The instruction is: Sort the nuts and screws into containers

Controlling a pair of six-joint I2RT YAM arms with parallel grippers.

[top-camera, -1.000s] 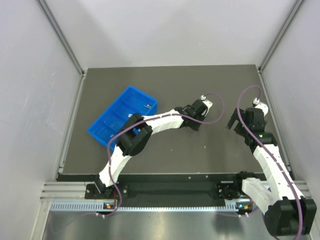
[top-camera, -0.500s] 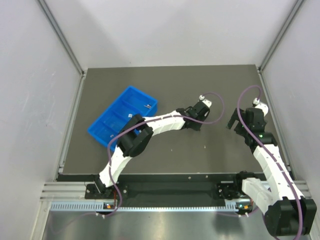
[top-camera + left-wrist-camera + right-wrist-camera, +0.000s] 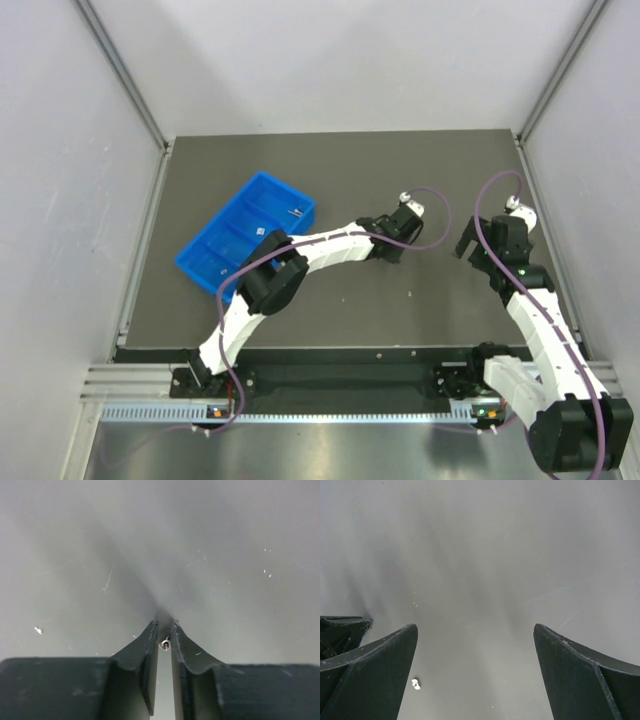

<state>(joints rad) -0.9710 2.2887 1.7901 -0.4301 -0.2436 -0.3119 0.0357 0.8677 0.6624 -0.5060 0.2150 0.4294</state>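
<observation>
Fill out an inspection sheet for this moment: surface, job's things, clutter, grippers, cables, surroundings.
Surface: dark grey table, faint scratches.
Job's things: blue tray on the left, set at an angle; silver specks in three of its compartments, too small to tell screws from nuts; one loose speck on the table between the arms.
Clutter: nothing seen.
Grippers: left gripper slightly open around a tiny silver piece, screw or nut unclear; right gripper open, holding nothing.
Cables: purple cables loop off both wrists, the left one passing over the tray's near corner.
Surroundings: pale walls; aluminium rail at the near edge.
</observation>
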